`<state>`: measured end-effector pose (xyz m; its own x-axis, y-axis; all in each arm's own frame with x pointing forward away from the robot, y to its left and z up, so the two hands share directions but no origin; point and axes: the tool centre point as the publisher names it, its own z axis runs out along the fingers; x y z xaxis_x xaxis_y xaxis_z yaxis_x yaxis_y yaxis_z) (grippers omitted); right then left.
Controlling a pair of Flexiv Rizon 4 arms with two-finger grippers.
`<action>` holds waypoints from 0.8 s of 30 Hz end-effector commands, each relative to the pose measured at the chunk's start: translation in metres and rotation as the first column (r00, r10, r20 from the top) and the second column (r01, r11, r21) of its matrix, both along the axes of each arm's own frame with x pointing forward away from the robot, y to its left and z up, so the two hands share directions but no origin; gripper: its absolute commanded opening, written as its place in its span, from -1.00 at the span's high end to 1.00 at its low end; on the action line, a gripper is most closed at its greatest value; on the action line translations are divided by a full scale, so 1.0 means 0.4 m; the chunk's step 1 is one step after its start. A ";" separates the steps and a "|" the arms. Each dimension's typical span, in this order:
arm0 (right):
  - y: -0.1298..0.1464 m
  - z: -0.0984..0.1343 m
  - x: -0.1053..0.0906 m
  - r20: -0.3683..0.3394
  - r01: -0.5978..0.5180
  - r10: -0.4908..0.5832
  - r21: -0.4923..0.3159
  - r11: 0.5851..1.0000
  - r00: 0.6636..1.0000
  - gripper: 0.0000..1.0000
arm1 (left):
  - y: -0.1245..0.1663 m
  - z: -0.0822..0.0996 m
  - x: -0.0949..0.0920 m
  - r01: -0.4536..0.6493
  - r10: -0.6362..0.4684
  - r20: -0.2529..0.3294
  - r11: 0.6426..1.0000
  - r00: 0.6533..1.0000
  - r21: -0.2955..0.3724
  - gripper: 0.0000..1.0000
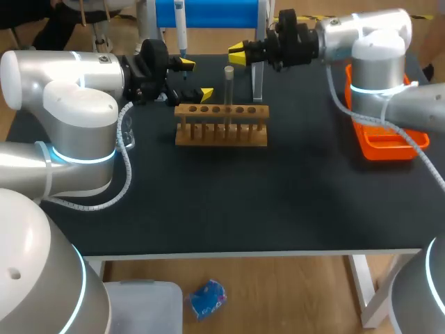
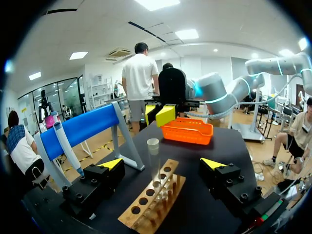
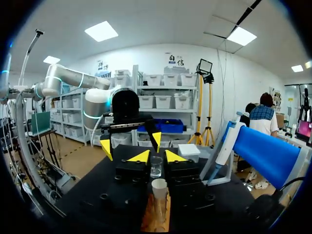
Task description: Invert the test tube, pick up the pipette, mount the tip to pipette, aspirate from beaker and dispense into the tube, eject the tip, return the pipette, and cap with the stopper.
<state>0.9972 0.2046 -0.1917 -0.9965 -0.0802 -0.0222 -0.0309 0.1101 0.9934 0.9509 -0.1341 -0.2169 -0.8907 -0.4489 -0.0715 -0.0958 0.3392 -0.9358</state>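
Note:
A clear test tube (image 1: 228, 87) stands upright with its mouth up in a wooden rack (image 1: 221, 133) at the table's middle. My right gripper (image 1: 238, 54) hovers just behind and above the tube's top, its yellow tips a little apart and open. In the right wrist view the tube's mouth (image 3: 159, 185) shows through the gap under the right gripper (image 3: 158, 157). My left gripper (image 1: 195, 78) stands wide open at the rack's left end. From its wrist, the left gripper (image 2: 162, 163) frames the tube (image 2: 153, 156). The pipette (image 1: 180, 28) hangs on the blue stand.
An orange tray (image 1: 382, 142) lies at the table's right edge. A glass beaker (image 3: 156, 166) stands left of the rack, near my left arm. A white box (image 3: 189, 152) sits beside the blue stand (image 3: 265, 153). The stand's frame (image 1: 258, 76) rises behind the rack.

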 end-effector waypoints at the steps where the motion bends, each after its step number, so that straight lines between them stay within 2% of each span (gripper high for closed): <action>1: -0.048 0.041 -0.026 0.027 0.027 -0.025 -0.078 0.997 0.999 -1.00 | 0.000 -0.003 0.000 0.001 -0.001 0.003 1.000 1.000 -0.003 -1.00; 7: -0.107 0.041 -0.031 0.074 0.058 -0.045 -0.197 0.979 0.996 -1.00 | 0.000 -0.003 0.000 0.001 -0.001 0.003 1.000 1.000 -0.003 -1.00; 12: -0.150 0.007 -0.036 0.121 0.108 -0.073 -0.322 0.940 0.990 -1.00 | 0.000 -0.003 0.000 0.001 -0.001 0.003 1.000 1.000 -0.003 -1.00; 18: -0.189 -0.054 -0.036 0.088 0.136 -0.110 -0.375 0.917 0.990 -1.00 | 0.000 -0.003 0.000 0.001 -0.001 0.003 1.000 1.000 -0.003 -1.00; 24: -0.200 -0.075 -0.038 0.070 0.139 -0.122 -0.365 0.921 0.990 -1.00 | 0.000 -0.003 0.000 0.001 -0.001 0.003 1.000 1.000 -0.003 -1.00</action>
